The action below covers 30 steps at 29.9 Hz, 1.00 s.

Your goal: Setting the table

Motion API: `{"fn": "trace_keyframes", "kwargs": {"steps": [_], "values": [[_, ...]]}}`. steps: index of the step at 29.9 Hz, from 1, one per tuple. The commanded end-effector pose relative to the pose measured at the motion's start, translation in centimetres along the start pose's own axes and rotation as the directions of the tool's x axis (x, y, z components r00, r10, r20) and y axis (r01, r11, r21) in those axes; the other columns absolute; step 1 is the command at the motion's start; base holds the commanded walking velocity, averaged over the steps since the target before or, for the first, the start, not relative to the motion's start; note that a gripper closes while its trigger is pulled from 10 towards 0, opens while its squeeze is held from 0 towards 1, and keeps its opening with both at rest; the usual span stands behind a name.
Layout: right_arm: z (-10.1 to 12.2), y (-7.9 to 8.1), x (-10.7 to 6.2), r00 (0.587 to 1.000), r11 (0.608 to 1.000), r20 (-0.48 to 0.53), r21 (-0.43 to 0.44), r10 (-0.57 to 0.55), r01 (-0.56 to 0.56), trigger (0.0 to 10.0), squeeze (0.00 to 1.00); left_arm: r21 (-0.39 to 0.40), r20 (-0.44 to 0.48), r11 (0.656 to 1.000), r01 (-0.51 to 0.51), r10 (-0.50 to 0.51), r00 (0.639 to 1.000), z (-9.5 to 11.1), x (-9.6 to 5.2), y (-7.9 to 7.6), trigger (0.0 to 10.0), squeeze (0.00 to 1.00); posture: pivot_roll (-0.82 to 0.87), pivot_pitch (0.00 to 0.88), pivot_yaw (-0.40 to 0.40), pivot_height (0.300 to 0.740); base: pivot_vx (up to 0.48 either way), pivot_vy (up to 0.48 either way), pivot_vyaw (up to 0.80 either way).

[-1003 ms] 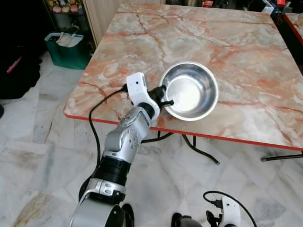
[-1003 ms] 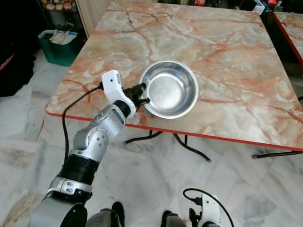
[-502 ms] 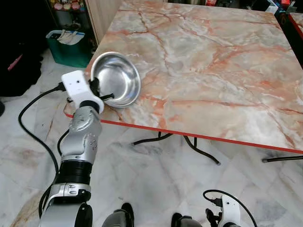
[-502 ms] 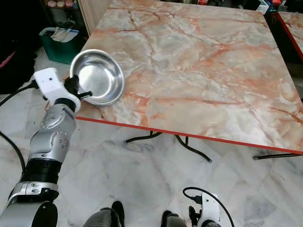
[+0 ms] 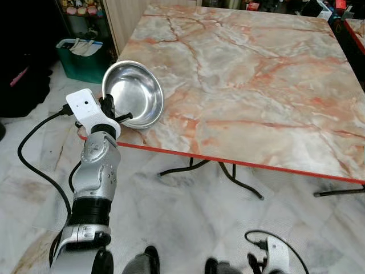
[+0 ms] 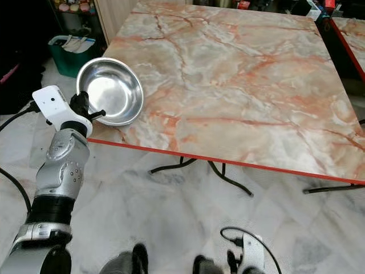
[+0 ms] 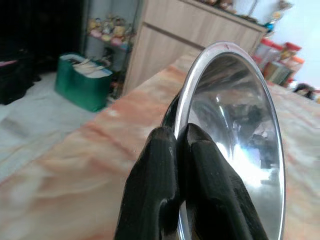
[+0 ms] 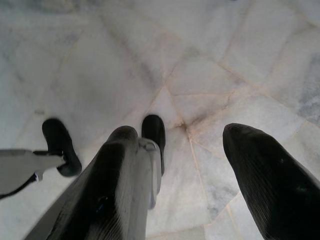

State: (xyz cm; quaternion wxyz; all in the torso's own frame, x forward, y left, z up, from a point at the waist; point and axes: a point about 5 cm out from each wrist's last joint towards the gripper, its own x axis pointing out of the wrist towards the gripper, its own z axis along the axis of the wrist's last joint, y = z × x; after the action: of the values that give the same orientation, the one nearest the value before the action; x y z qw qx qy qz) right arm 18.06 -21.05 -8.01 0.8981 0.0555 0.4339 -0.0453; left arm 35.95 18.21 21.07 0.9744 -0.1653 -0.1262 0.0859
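Two black fingers [image 7: 165,190] of the left gripper [image 5: 114,113] pinch the rim of a steel bowl [image 5: 133,95], one finger inside the rim and one outside, as the left wrist view shows. The bowl is tilted, its shiny hollow facing up and toward the robot, and it sits over the near left corner of the table [image 5: 268,74]; whether its base touches the tabletop cannot be told. The silver left arm [image 5: 97,177] rises from the lower left to that corner, with a black cable [image 5: 34,160] looping beside it. The table has a pink and orange marbled top with a red edge [image 5: 239,164], and stands on dark metal legs [image 5: 228,174] over a pale marble floor [image 5: 188,222]. A green bin [image 5: 80,57] stands on the floor beyond the table's left side. The right gripper [image 8: 200,170] hangs low over the floor, its fingers spread apart.
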Motion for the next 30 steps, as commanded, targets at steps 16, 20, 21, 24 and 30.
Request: {"fn": "trace_keyframes", "kwargs": {"steps": [16, 20, 21, 24, 30], "values": [[-1.09, -0.74, -0.35, 0.999, 0.999, -0.029, 0.019, -0.027, 0.027, 10.0, 0.0, -0.025, 0.022, 0.999, 0.026, -0.026, 0.999, 0.48, 0.11, -0.7, 10.0, 0.0, -0.01, 0.193, -0.045, 0.74, 0.0, -0.343, -0.14], [-1.09, -0.76, -0.35, 0.999, 0.999, -0.031, 0.016, -0.027, 0.028, 10.0, 0.0, -0.037, 0.005, 0.999, 0.022, -0.022, 1.0, 0.22, 0.11, -0.72, 10.0, 0.0, -0.01, 0.193, -0.047, 0.74, 0.0, -0.143, 0.0], [-1.08, -0.78, -0.35, 0.999, 0.999, -0.031, 0.016, -0.028, 0.028, 10.0, 0.0, -0.032, 0.0, 0.999, 0.02, -0.02, 1.0, 0.1, 0.13, -0.71, 10.0, 0.0, -0.01, 0.193, -0.047, 0.74, 0.0, 0.0, 0.0], [-1.07, -0.79, -0.35, 0.999, 1.0, -0.031, 0.016, -0.026, 0.026, 10.0, 0.0, -0.046, -0.009, 0.999, 0.013, -0.014, 1.0, -0.09, 0.1, -0.62, 10.0, 0.0, -0.01, 0.193, -0.048, 0.74, 0.0, 0.0, 0.0], [-1.06, -0.76, -0.35, 0.999, 1.0, -0.029, 0.017, -0.022, 0.022, 10.0, 0.0, -0.083, -0.022, 0.997, -0.005, 0.003, 1.0, -0.14, 0.17, -0.2, 10.0, 0.0, -0.01, 0.194, -0.049, 0.74, 0.0, 0.0, 0.0]]}}
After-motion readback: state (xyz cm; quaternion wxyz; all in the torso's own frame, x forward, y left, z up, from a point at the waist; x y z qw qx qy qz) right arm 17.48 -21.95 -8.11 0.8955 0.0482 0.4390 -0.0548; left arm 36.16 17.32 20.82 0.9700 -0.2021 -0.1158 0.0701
